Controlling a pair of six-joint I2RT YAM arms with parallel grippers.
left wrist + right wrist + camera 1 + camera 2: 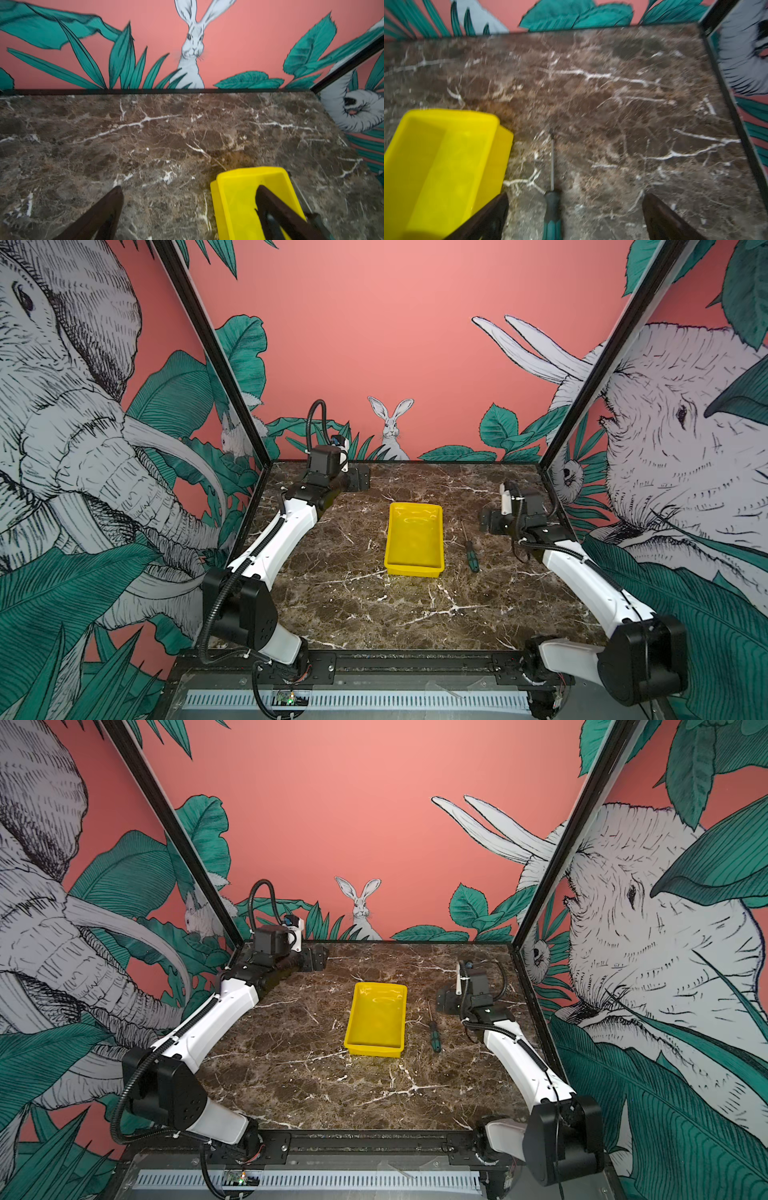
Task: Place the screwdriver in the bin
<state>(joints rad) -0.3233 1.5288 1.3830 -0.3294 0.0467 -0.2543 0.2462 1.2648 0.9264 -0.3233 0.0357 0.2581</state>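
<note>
Approach step in hand; nothing grasped. Right pincer (pixel 575 194) hovers, jaws wide apart, over the small green-and-black-handled screwdriver (pixel 552 207). It lies flat on the brown marble bench (pixel 374 614), just beside the shallow yellow plastic bin (pixel 413 571). Next move: descend and close on the handle. Left pincer (pixel 190 187), jaws apart, stands well clear. No obstruction noted.
</note>
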